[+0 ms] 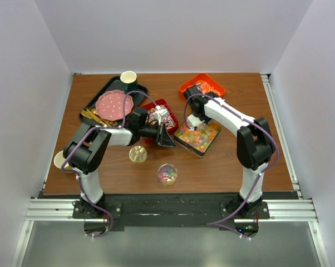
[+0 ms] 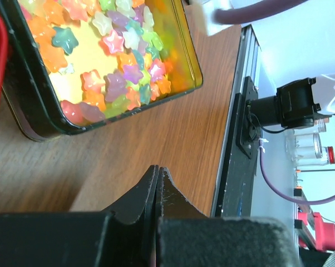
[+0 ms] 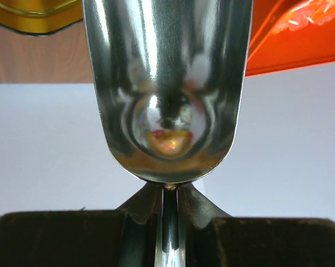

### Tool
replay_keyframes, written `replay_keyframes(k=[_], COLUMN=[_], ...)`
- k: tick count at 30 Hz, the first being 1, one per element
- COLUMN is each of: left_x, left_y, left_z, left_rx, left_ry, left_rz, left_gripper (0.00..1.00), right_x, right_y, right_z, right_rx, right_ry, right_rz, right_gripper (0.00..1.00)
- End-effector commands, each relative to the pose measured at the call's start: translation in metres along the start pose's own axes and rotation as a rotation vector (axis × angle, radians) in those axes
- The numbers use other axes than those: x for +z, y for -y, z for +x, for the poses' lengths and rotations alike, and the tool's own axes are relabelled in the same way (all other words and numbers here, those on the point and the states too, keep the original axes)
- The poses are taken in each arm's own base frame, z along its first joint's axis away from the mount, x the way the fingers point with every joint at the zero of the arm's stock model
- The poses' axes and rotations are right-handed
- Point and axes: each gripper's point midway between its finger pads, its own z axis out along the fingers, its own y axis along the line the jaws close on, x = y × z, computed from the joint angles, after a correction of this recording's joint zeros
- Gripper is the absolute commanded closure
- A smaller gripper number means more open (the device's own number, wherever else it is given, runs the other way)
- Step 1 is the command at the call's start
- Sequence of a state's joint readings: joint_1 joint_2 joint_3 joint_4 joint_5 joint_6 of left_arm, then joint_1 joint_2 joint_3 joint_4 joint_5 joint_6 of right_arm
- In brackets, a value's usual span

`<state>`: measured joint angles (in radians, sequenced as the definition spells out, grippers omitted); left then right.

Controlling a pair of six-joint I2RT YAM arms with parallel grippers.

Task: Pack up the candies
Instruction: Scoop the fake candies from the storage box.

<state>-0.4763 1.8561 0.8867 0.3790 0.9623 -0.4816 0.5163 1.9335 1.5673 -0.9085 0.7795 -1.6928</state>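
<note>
Right wrist view: right gripper [image 3: 168, 192] clamps the silver scoop [image 3: 167, 83] by its handle, bowl seemingly empty, while left gripper [image 2: 158, 183], pinched closed on nothing, hangs beside the tin [image 2: 39, 125] of candies [image 2: 123, 61].

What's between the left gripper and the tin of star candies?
Nothing but bare wooden table, by the left wrist view: the shut left gripper faces the tin of star candies.

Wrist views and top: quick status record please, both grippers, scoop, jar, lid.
left gripper: shut, empty, beside the tin of star candies
right gripper: shut on scoop handle
scoop: bowl looks empty
clear jar: open, partly filled
gold lid: on table, left of clear jar, apart
</note>
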Motion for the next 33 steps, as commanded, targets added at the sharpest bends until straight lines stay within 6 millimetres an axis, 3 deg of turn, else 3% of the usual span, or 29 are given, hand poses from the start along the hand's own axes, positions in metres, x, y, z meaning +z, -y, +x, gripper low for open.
replay_keyframes(k=[1, 12, 23, 26, 27, 28, 33], left_x=[0.004, 0.017, 0.027, 0.031, 0.032, 0.034, 0.039], left_y=[0.006, 0.002, 0.001, -0.001, 0.0, -0.003, -0.003], left_z=[-0.021, -0.009, -0.004, -0.003, -0.003, 0.0, 0.001], left_rx=[0.041, 0.014, -0.008, -0.013, -0.021, -0.031, -0.047], left_ry=[0.051, 0.019, 0.002, 0.002, 0.0, -0.004, -0.008], left_rz=[0.043, 0.065, 0.08, 0.084, 0.087, 0.084, 0.094], left_gripper=[1.0, 1.0, 1.0, 1.0, 1.0, 1.0, 1.0], right_x=[-0.005, 0.005, 0.007, 0.006, 0.006, 0.001, -0.015], right_y=[0.012, 0.002, -0.059, -0.072, -0.079, -0.074, -0.085], right_z=[0.03, 0.028, 0.008, -0.006, -0.019, -0.021, -0.06], right_rx=[-0.139, -0.282, -0.385, -0.235, -0.264, -0.216, -0.064], right_ry=[-0.144, -0.184, -0.143, -0.107, -0.084, -0.067, 0.029], right_rz=[0.035, 0.03, -0.039, -0.096, -0.143, -0.139, -0.196], right_gripper=[1.0, 1.0, 1.0, 1.0, 1.0, 1.0, 1.0])
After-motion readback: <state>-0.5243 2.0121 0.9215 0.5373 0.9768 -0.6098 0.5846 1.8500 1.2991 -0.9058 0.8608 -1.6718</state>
